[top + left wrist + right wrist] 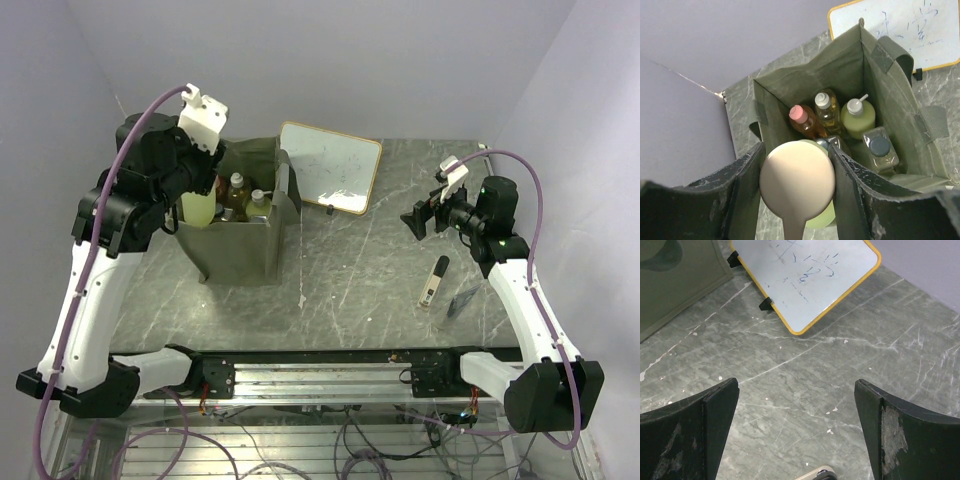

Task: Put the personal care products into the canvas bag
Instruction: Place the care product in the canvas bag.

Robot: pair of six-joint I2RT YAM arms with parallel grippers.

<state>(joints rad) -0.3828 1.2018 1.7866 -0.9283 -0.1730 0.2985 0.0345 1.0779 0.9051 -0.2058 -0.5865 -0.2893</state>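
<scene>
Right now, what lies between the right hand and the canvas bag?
Only bare marble table; the whiteboard lies along the far side of that stretch, not across it. The top view shows this, from the right hand to the canvas bag.

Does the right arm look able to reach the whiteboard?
Probably yes. The right gripper hangs open and empty, and nothing stands between it and the whiteboard; the canvas bag sits off to one side.

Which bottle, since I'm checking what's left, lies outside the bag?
The black-capped bottle on the table by the right arm; the rest are in the canvas bag, bar the yellow-green bottle in the left gripper.
</scene>
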